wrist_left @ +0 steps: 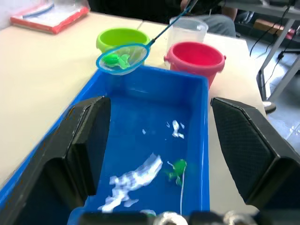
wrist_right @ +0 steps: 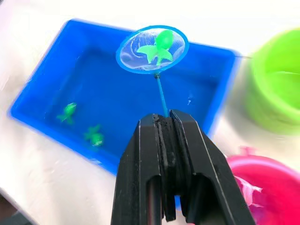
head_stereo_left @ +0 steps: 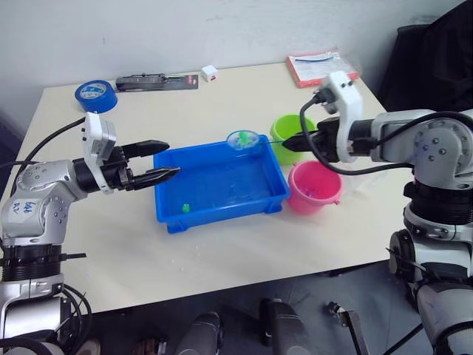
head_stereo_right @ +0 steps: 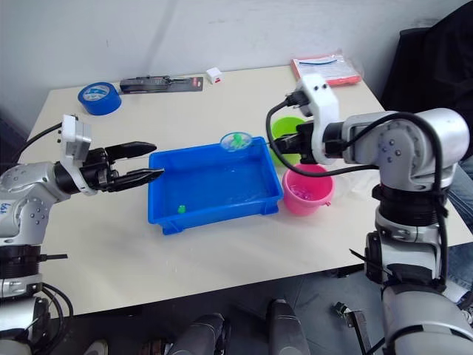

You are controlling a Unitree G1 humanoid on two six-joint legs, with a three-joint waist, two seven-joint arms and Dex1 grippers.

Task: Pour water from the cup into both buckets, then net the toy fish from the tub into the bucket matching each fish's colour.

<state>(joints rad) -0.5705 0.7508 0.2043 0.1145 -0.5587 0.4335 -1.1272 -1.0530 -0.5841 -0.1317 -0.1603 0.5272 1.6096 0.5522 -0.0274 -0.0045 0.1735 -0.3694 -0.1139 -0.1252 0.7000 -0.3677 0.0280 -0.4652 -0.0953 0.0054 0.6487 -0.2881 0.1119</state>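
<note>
Over the far rim of the tub [head_stereo_left: 222, 214], the right gripper [wrist_right: 168, 124] was clamped on the thin handle of the net [wrist_right: 152, 49], whose hoop held a green fish [wrist_right: 157, 49] clear of the water. Two more green fish [wrist_right: 69, 111] lay in the tub. Beside it stood the green bucket [head_stereo_left: 292, 133] and pink bucket [head_stereo_left: 315, 188]. At the tub's near-left end, the left gripper [head_stereo_left: 167, 160] hung spread wide, holding nothing.

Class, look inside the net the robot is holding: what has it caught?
The net, held by the right hand, carries one green fish. Nothing pink shows in it; anything under the fish is hidden.
</note>
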